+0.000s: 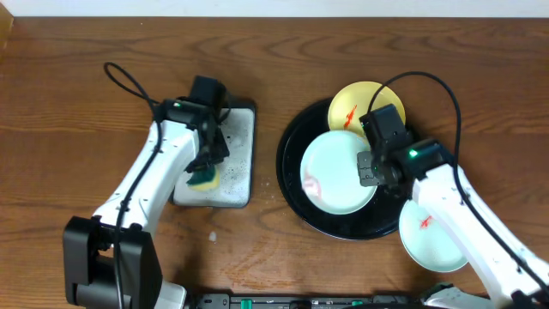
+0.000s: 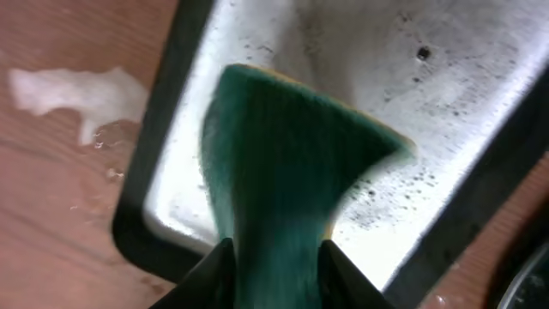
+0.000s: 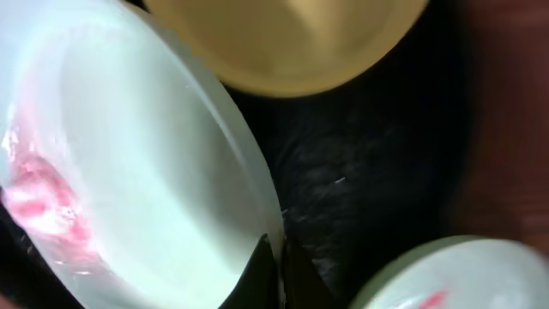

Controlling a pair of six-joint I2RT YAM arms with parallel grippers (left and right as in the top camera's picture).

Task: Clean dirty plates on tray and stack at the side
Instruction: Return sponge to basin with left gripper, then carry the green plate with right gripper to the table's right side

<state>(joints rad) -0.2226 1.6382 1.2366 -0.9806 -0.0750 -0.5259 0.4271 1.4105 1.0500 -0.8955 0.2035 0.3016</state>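
Left hand [image 2: 274, 264] letting go of a green-faced sponge [image 2: 287, 154], set down in the soapy tray [image 1: 238, 184]. Right hand [image 3: 276, 262] pinched shut on the rim of a mint-blue plate [image 1: 336, 172], which is held up above the black tray [image 1: 290, 142], pink smear at its left. Yellow plate [image 1: 353, 105] and second mint plate [image 1: 426, 242] both carry red sauce. Step, as judged: putting the sponge down in the soapy tray. Next calls for leaving it there and setting the held plate down.

Three plates [image 1: 339, 172] (one yellow), two trays [image 1: 289, 163], one sponge [image 1: 204, 180].
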